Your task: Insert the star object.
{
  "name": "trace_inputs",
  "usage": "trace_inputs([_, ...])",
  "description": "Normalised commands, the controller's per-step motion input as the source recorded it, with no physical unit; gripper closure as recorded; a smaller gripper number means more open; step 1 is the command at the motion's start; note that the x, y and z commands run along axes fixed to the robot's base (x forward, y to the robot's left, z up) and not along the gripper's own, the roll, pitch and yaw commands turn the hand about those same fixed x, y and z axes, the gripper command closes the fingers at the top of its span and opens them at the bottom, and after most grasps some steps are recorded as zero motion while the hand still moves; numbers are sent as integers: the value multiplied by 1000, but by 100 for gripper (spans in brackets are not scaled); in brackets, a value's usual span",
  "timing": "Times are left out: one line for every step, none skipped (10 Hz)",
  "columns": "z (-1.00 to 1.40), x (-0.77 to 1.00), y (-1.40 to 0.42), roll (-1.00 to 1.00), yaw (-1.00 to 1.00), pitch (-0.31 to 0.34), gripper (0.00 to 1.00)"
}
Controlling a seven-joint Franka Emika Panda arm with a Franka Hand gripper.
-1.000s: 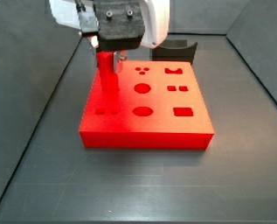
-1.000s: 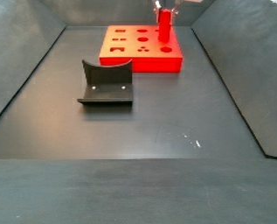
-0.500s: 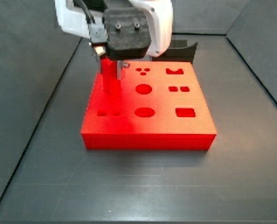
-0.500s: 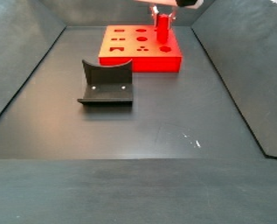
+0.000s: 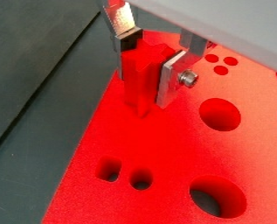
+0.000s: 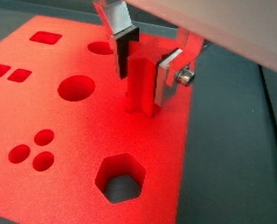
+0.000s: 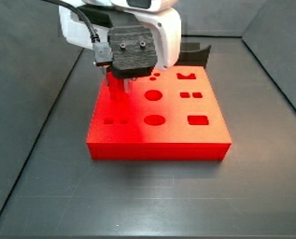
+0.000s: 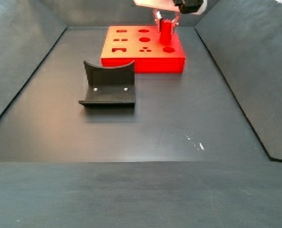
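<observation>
My gripper (image 5: 147, 70) is shut on the star object (image 5: 138, 80), a slim bright red peg held upright between the silver fingers (image 5: 168, 79). The peg's lower end meets the top of the big red block (image 5: 164, 166) near one long edge; the hole under it is hidden by the peg. Both wrist views show this, with the gripper (image 6: 147, 74), the peg (image 6: 138, 87) and the block (image 6: 58, 122). In both side views the gripper (image 7: 120, 78) (image 8: 167, 15) is low over the block (image 7: 162, 126) (image 8: 133, 53), and only a short part of the peg (image 7: 114, 86) (image 8: 167, 32) shows.
The block has several shaped holes, among them a round one (image 5: 221, 114) and a hexagonal one (image 6: 120, 177). A dark grey curved holder (image 8: 108, 85) stands apart on the dark floor and also shows behind the block (image 7: 194, 51). Slanted bin walls (image 8: 244, 98) close in the sides.
The gripper has gone down with the peg. Much less of the peg now shows above the block than a second ago.
</observation>
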Motion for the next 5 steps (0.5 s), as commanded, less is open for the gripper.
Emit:
trace_inputs([-1000, 217, 34, 0, -294, 4, 100])
trace_inputs([-1000, 183, 3, 0, -331, 0, 100])
trace_inputs([-1000, 220, 0, -3, -314, 0, 100])
trace_inputs([-1000, 103, 0, 0, -294, -1, 100])
trace_inputs([-214, 0, 17, 0, -57, 0, 100])
